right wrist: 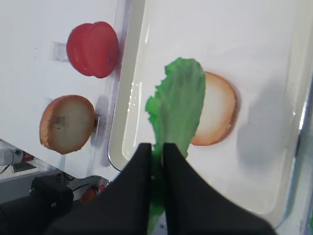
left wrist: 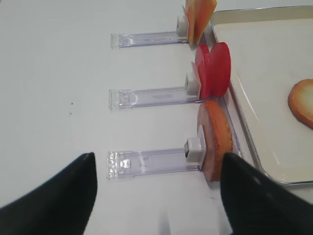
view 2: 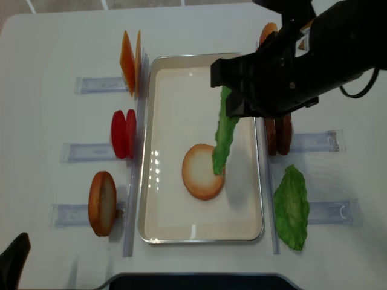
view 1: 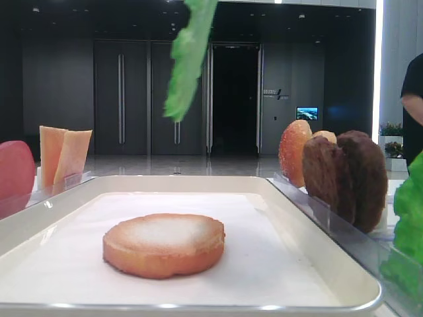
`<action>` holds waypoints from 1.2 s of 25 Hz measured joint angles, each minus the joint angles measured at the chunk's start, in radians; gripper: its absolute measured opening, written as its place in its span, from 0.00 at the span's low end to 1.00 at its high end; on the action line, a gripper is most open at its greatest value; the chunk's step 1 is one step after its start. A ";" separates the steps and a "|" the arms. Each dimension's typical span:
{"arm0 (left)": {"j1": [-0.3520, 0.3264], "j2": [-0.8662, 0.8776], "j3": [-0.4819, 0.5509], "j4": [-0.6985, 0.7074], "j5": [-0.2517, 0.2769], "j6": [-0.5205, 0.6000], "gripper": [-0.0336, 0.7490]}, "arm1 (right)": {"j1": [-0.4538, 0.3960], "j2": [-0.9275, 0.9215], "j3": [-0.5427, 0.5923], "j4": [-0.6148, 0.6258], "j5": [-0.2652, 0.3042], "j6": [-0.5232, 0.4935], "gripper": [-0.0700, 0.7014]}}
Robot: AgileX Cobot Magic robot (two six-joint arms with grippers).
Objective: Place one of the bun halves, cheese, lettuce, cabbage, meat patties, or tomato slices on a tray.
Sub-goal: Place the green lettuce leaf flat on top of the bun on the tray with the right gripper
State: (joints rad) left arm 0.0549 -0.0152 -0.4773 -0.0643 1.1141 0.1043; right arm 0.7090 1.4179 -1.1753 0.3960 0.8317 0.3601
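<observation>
one bun (view 2: 203,171) lies on the tray (view 2: 158,151); right hand (right wrist: 157,148) pinches one lettuce leaf (view 2: 224,134) above it; left hand (left wrist: 156,193) gapes, empty.

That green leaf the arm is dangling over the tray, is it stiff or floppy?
Probably floppy: the lettuce hangs limp below the right gripper, pinched by one end. Likely light too, since it looks thin. It may drape unevenly over the bun half.

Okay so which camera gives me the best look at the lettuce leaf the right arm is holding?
The overhead realsense view: the held lettuce leaf hangs full length from the right gripper above the bun half. The right wrist view shows the leaf foreshortened, the low exterior view only its dangling end, the left wrist view nothing.
</observation>
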 joint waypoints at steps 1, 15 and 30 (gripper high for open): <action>0.000 0.000 0.000 0.000 0.000 0.000 0.79 | 0.010 0.021 0.000 0.018 -0.024 -0.010 0.17; 0.000 0.000 0.000 0.000 0.000 0.000 0.66 | 0.060 0.243 0.000 0.200 -0.196 -0.153 0.17; 0.000 0.000 0.000 -0.002 0.000 0.000 0.53 | 0.060 0.288 0.000 0.295 -0.257 -0.231 0.17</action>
State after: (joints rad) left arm 0.0549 -0.0152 -0.4773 -0.0660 1.1141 0.1043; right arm 0.7686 1.7063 -1.1753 0.6908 0.5751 0.1289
